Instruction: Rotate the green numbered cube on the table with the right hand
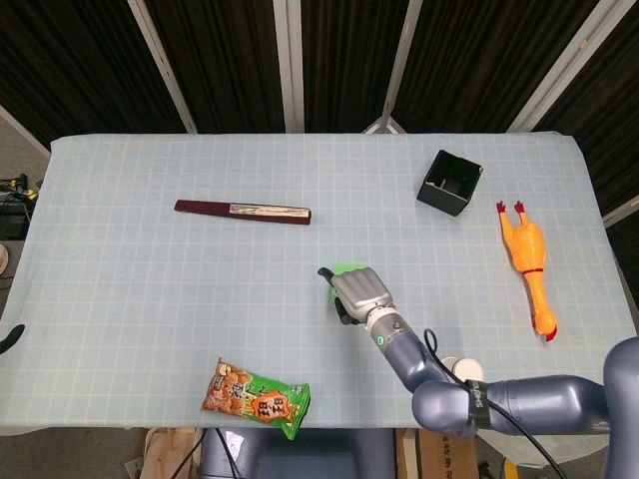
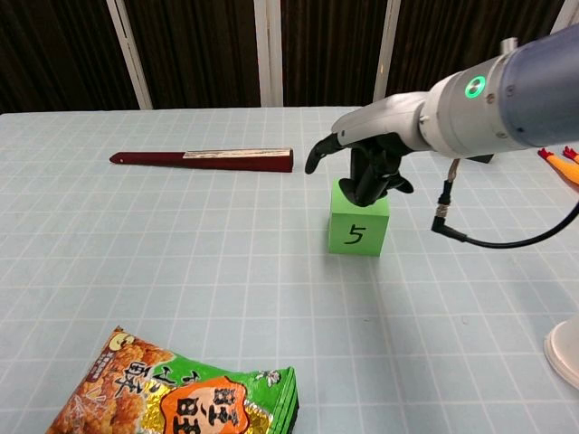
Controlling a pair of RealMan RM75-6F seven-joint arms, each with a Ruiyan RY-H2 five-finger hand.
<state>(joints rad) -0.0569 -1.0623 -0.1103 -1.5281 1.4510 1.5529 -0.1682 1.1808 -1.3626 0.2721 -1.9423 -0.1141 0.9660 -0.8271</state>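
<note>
- The left hand (image 1: 10, 337) is only being glimpsed as a dark tip at the far-left edge of the head view; how its fingers are lying cannot be told.
- A dark red closed fan (image 1: 243, 211) is being seen lying flat toward the back left of the tabletop (image 1: 130, 289), well apart from the cube.
- A snack packet (image 1: 256, 398) is being seen lying at the near edge, left of centre.
- The green numbered cube (image 2: 358, 231) is being seen sitting flat near the middle of the tabletop, with a "5" being shown on its near face in the chest view.
- The right hand (image 2: 373, 161) is being positioned over the cube's top; its dark fingers (image 2: 365, 185) are being curled downward above the top face, with one digit being stretched out to the left, clear of the cube.
- The cube is not being gripped; the fingers appear to be still above the top, with nothing being seen enclosed.
- In the head view the cube is being mostly hidden under the hand, only a green sliver being left showing.
- A white bottle cap end (image 1: 467, 370) is being seen near the front edge, partly behind the right arm.
- A black open box (image 1: 449, 183) is being seen at the back right.
- An orange rubber chicken (image 1: 527, 261) is being seen lying along the right side.
</note>
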